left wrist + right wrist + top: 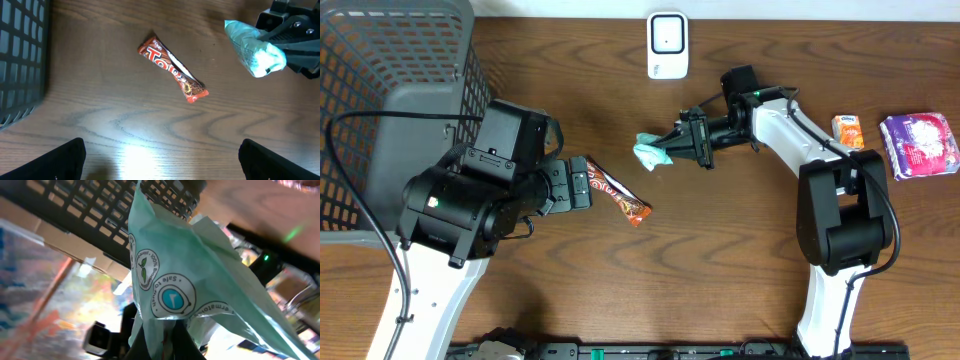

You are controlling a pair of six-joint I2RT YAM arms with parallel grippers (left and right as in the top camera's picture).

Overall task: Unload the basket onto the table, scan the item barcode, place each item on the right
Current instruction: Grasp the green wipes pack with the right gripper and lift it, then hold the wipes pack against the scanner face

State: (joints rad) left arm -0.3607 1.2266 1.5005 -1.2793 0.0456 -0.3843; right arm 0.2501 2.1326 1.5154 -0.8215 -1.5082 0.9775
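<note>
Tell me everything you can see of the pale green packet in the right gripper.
The pale green soft plastic packet is crinkled and pillow-shaped, with a whiter patch at one end. Its face has round printed seals in teal and green. The right gripper is shut on one end, and the rest sticks out towards the left arm. Nothing else touches it. No barcode shows in any view. It clears the table.

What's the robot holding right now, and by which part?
The right gripper pinches the teal packet by one end; the left gripper is open, holding nothing.
</note>
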